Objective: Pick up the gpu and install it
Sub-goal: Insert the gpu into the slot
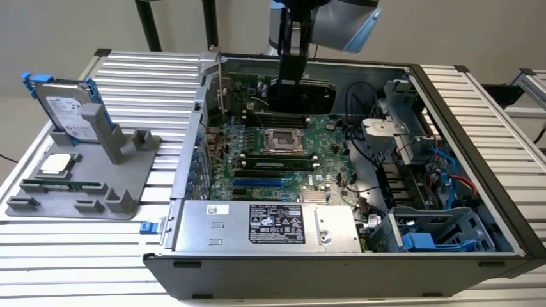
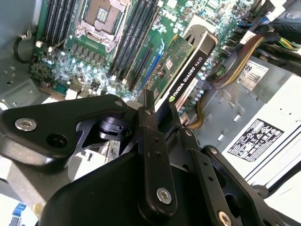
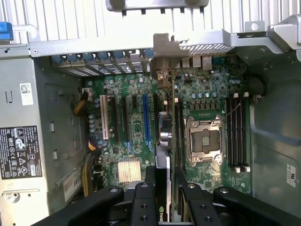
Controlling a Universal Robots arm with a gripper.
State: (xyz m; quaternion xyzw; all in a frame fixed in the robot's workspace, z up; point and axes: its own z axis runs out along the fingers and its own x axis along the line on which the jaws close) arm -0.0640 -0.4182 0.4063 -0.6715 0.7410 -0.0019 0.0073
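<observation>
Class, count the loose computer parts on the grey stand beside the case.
3 on the grey stand: a hard drive upright at its far end, a processor chip flat in the middle, a memory stick along its near edge. Others may hide behind posts.

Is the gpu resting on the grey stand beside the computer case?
No, in the second wrist view the tool grips the gpu inside the case, near the motherboard.

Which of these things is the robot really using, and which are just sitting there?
For the job: the gpu, held in the gripper; the motherboard inside the computer case.

Just lying about: the hard drive, the processor chip and the memory stick, all on the grey stand.
</observation>
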